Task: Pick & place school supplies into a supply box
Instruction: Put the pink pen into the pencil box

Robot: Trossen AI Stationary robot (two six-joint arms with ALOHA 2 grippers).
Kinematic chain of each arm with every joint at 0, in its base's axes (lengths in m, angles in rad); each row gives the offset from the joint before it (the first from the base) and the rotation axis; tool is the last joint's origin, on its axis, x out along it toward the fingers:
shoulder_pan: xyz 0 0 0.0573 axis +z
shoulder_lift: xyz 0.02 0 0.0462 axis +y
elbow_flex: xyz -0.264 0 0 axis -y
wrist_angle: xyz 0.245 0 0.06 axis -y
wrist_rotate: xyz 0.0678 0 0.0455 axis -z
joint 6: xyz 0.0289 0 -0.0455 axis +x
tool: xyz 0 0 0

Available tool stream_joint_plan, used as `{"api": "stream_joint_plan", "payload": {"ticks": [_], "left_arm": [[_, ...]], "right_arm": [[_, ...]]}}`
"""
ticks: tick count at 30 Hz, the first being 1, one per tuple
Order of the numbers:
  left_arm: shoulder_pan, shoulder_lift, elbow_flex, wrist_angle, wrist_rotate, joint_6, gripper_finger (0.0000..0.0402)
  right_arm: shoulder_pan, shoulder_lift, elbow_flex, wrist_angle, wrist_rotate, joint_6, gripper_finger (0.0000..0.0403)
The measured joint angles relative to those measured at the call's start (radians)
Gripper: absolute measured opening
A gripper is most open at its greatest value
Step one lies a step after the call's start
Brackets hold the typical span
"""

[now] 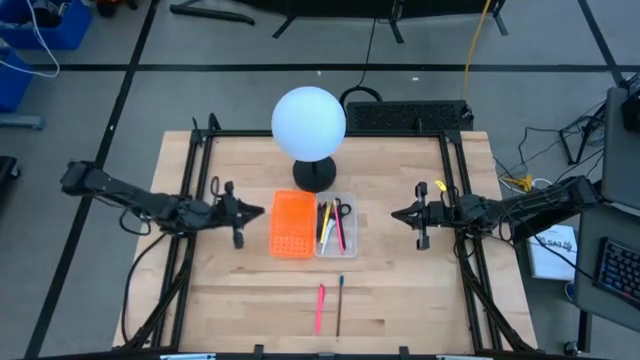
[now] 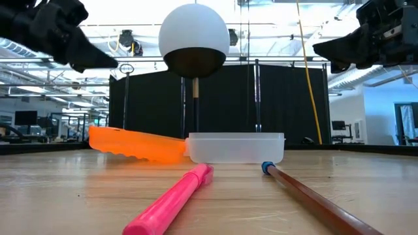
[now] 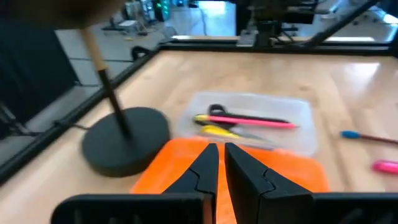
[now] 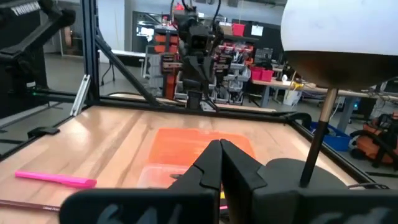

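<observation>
Supply box [image 1: 338,224]: clear shallow tray, joined on its left to an orange perforated half [image 1: 292,223]; sited mid-worktop [image 1: 400,290], just in front of the globe lamp [image 1: 309,122] base. Seen inside the tray: black-handled scissors [image 1: 343,209], a pink pen [image 1: 339,231], a yellow pen [image 1: 325,230] and a dark one, lying lengthwise. Two items are left outside on the worktop, nearer the front edge: a pink marker [image 1: 320,306] and a brown pencil [image 1: 339,305] with a blue tip, side by side, apart.

Left gripper [image 1: 252,212] is held above the worktop just left of the orange half, fingers [image 3: 205,171] nearly together with a thin gap, nothing pinched. Right gripper [image 1: 397,214] is held right of the tray, clear of it, fingers [image 4: 208,165] pressed together, nothing held. Both point inward at the box.
</observation>
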Motion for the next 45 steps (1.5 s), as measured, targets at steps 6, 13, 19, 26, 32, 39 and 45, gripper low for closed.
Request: {"api": "stream_joint_plan", "payload": {"ticks": [6,13,19,26,32,39,45], "left_arm": [[-0.077,0.245,0.158,-0.017,-0.019,-0.113,0.0037],[-0.201,0.593,0.431,-0.234,-0.053,-0.430,0.0037],[-0.322,0.878,0.720,-0.481,-0.054,-0.788,0.0037],[-0.423,1.140,0.994,-0.510,-0.022,-0.941,0.0037],[-0.436,1.294,1.196,-0.513,-0.028,-1.079,0.0037],[-0.431,1.453,1.450,-0.756,0.116,-1.296,0.0037],[-0.403,1.523,1.570,-0.927,0.218,-1.446,0.0037]], "right_arm": [[0.000,0.000,-0.001,0.016,0.001,-0.005,0.0000],[0.000,0.000,-0.001,0.031,0.001,-0.005,0.0000],[0.003,0.000,-0.001,0.023,-0.014,-0.005,0.0000],[0.002,-0.007,-0.001,0.023,-0.209,-0.014,0.0000],[0.002,-0.036,-0.001,0.015,-0.271,-0.008,0.0000],[0.002,-0.061,-0.002,0.031,-0.366,-0.011,0.0000],[0.002,-0.064,-0.002,0.036,-0.365,-0.060,0.0000]]}}
